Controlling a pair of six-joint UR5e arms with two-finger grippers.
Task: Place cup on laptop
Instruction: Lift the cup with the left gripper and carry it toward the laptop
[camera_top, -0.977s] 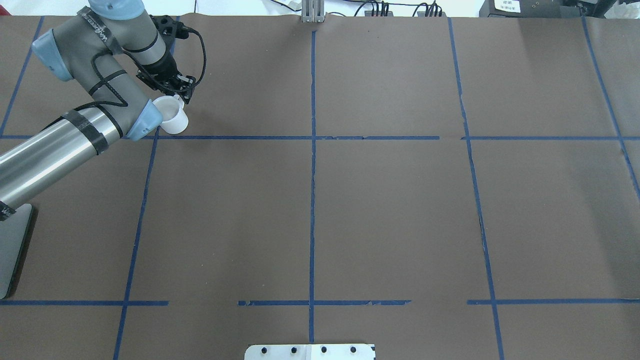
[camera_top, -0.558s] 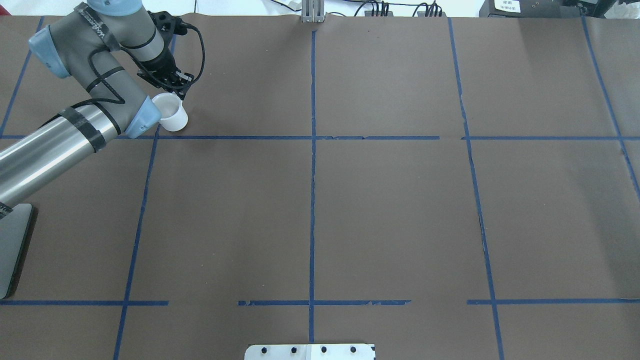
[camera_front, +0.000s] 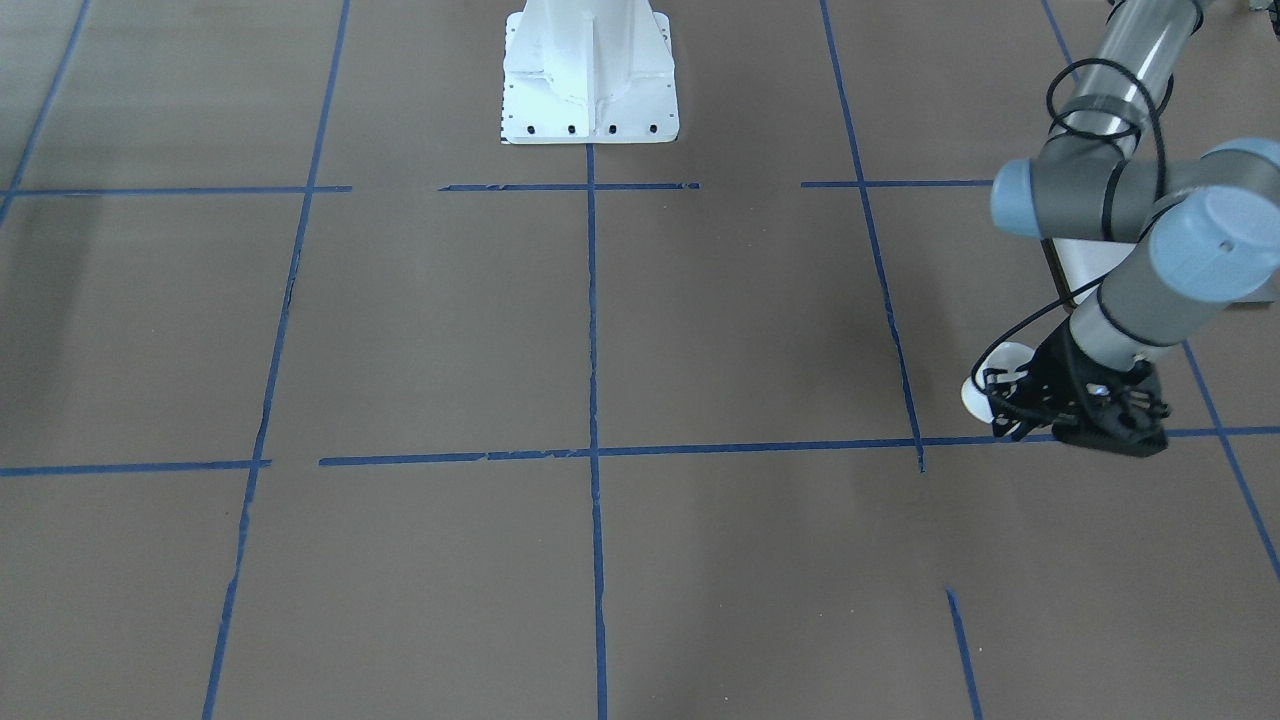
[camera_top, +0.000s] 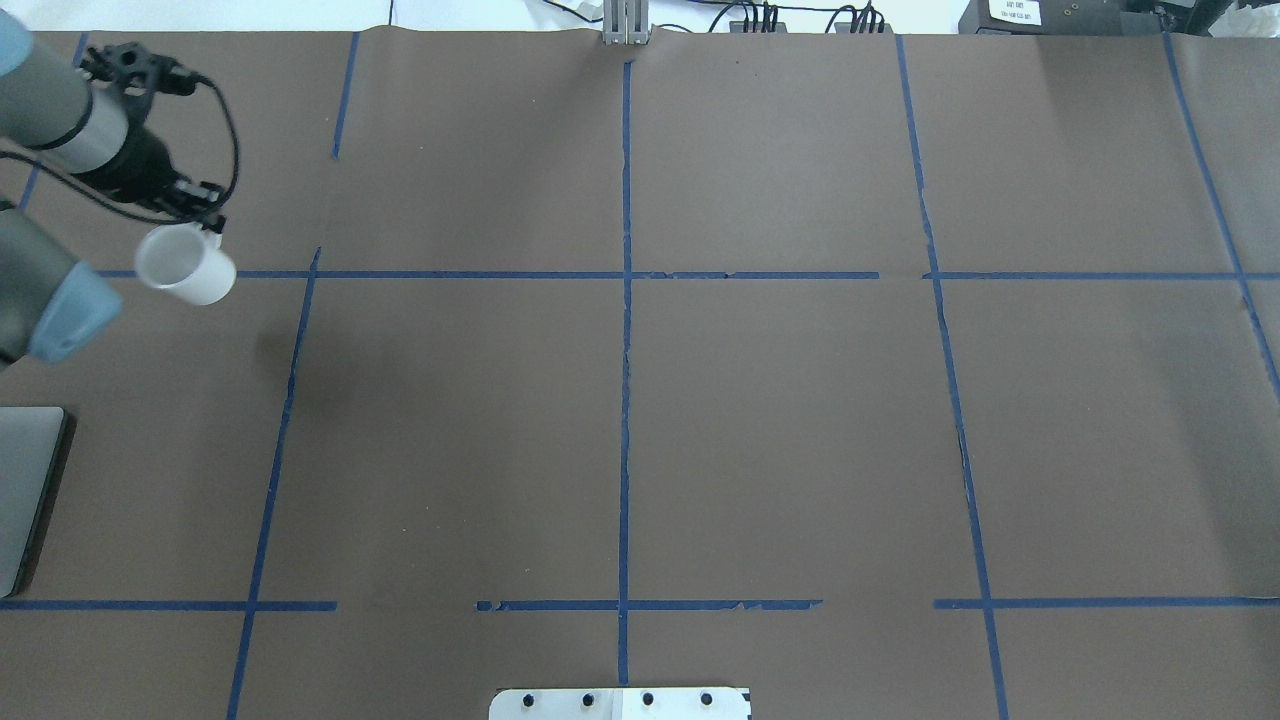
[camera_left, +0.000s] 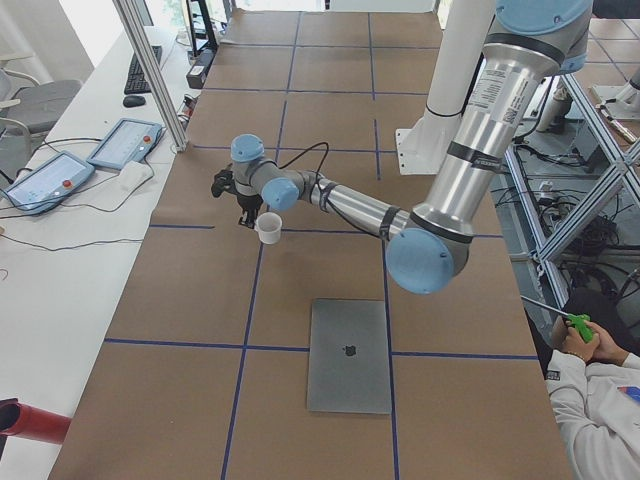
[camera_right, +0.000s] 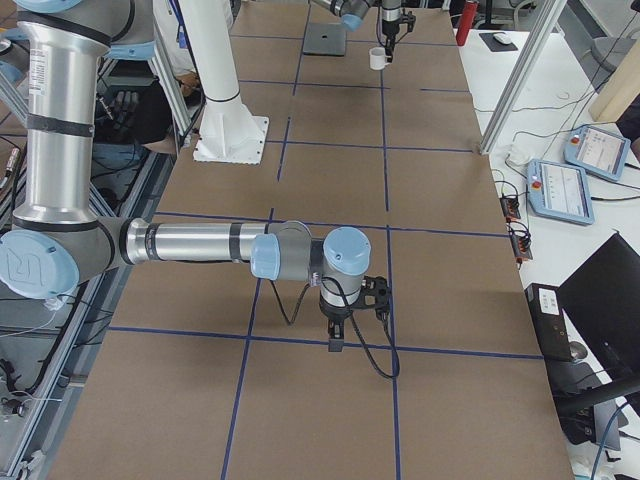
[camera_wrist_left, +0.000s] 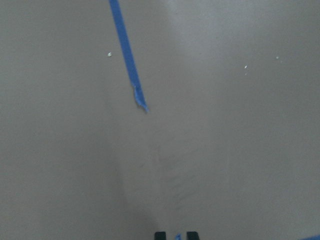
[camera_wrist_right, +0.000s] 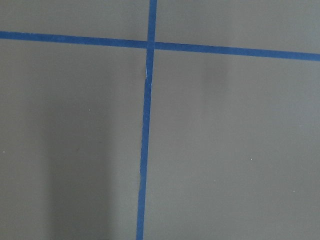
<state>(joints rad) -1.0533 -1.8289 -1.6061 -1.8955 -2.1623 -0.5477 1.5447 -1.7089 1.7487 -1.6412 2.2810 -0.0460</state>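
The small white cup hangs tilted in my left gripper, which is shut on its rim by the handle and holds it above the brown table at the far left. The cup also shows in the exterior left view and the front-facing view. The silver-grey laptop lies closed and flat on the table, nearer the robot than the cup; only its edge shows in the overhead view. My right gripper hangs high above the table near a tape cross, far from both; I cannot tell its state.
Blue tape lines divide the brown table cover. The robot's white pedestal stands at the middle of the near edge. A metal post stands at the far edge. Teach pendants lie on the side desk.
My left arm has carried the cup leftward and a little toward the robot, higher off the table. The cup's shadow now lies apart from it.
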